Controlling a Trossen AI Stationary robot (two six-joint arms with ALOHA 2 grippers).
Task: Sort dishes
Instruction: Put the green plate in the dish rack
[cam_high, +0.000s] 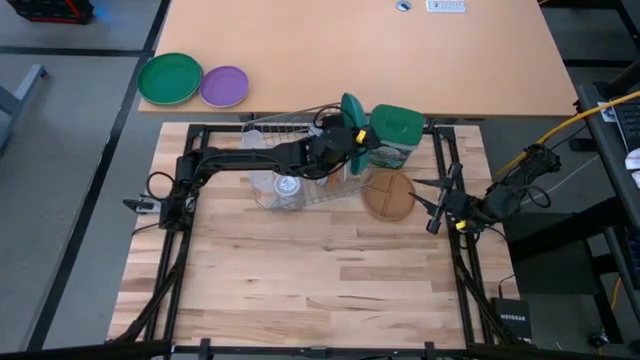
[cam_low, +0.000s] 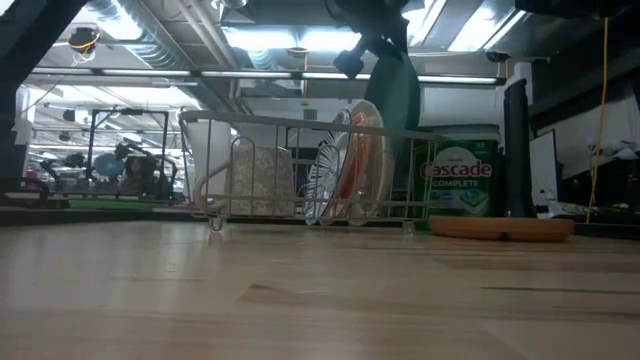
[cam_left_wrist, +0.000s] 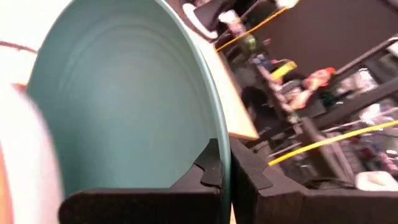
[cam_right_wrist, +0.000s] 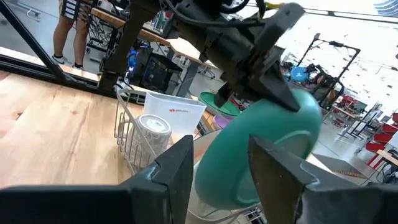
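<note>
My left gripper (cam_high: 352, 135) is clamped on the rim of the large teal plate (cam_high: 352, 110), one finger on each face, as my left wrist view shows: the smooth, glazed bowl of the plate (cam_left_wrist: 118, 106) fills it, edge pinched between my dark fingers (cam_left_wrist: 214, 168). The plate stands on edge, its disc upright and hanging from my grip above the far right end of the wire dish rack (cam_high: 290, 170). So the rack's slots lie straight below the jaws, and I judge the move turns on keeping the disc parallel to the plates already racked. In the low view the striped plate (cam_low: 328, 170) and the orange plate (cam_low: 362, 165) stand upright in thin wire dividers, just beside my plate (cam_low: 397, 100). A brown plate (cam_high: 388, 194) lies flat on the wood right of the rack, nearer my right gripper (cam_high: 437, 205), which waits with fingers apart, beside the green canister (cam_high: 392, 135).
</note>
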